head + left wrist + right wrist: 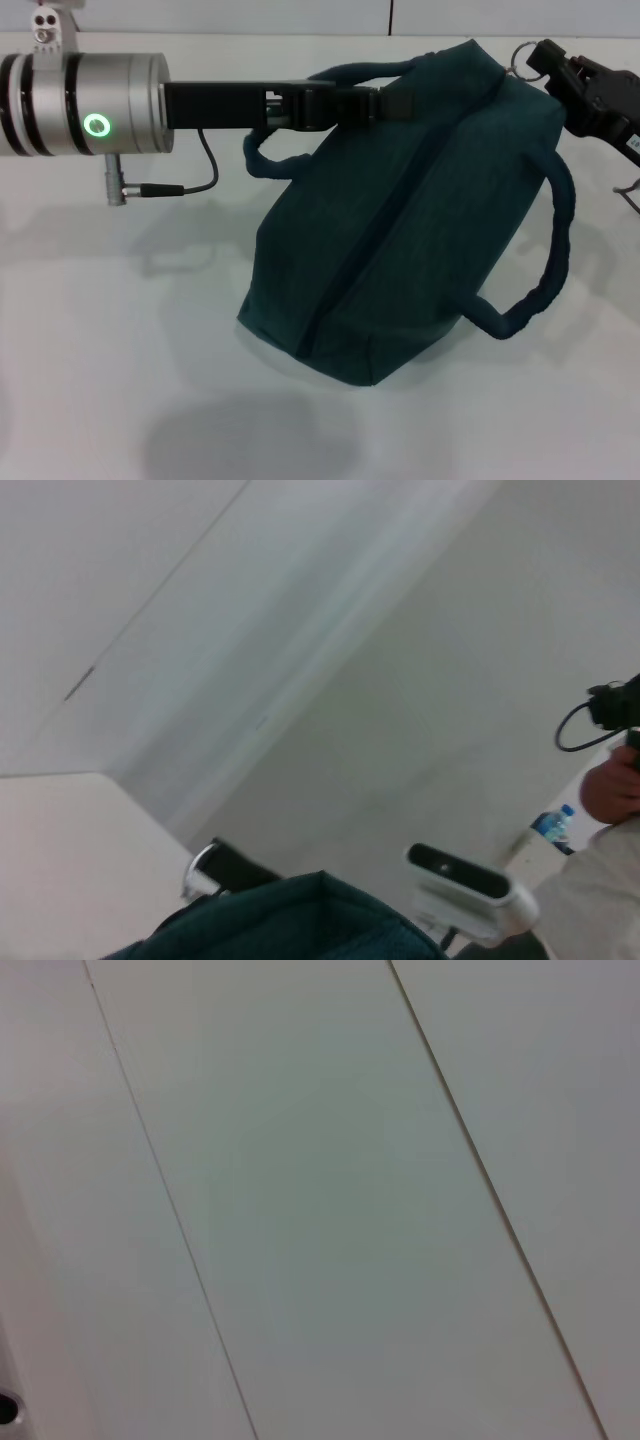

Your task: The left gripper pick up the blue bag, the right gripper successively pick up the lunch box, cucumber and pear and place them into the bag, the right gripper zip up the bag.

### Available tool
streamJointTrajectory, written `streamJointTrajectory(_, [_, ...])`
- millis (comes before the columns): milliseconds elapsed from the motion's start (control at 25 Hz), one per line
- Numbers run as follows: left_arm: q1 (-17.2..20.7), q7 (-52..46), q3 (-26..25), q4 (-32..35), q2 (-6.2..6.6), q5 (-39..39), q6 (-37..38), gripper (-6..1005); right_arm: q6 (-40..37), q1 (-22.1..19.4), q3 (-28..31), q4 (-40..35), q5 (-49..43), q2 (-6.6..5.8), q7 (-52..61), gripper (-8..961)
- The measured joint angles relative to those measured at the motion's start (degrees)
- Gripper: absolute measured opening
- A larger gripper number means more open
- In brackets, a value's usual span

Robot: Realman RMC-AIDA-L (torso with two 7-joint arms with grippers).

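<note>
Blue bag zipped shut and tilted above the white table, left gripper clamped on the fabric beside one loop handle at its top, right gripper pinching the ring zip pull at the bag's far end, other handle hanging loose.

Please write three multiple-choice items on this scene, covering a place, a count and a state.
1. Where is the right gripper? A at the bag's ring zip pull; B on the table near the camera; C inside the bag.
2. How many loop handles show on the blue bag? A one; B two; C four.
3. The bag's top is: A wide open; B closed; C folded flat.

Answers: 1 A, its tip meets the ring zip pull at the bag's far end. 2 B, one by the left gripper, one on the opposite side. 3 B, no lining or contents show.
</note>
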Motion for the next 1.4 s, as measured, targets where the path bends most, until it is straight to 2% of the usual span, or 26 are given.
streamJointTrajectory(320, [1.02,1.39,-0.05,0.00,0.26,-4.87,2.76,58,0.95,0.07,-0.23,0.32,0.04,0.17,0.05,8])
streamJointTrajectory(560, [1.40,1.65,-0.34,-0.28,0.06,-5.11,2.62,58,0.79,0.07,-0.38,0.37,-0.08,0.25,0.28,8])
streamJointTrajectory(960, [2.45,2.00,-0.22,-0.30,-0.82,-4.85,-1.52,58,-1.88,-0.12,-1.87,0.31,-0.61,-0.03,1.64,116])
streamJointTrajectory(1200, [2.85,2.84,-0.11,-0.66,-1.07,-4.56,-4.86,57,-0.69,-2.75,-0.51,0.04,-0.20,-1.26,1.98,336])
streamJointTrajectory(1400, [2.74,4.31,2.67,-1.09,-1.36,-4.42,-10.12,57,-2.20,-5.96,2.92,-0.22,-0.22,-2.23,2.02,452])
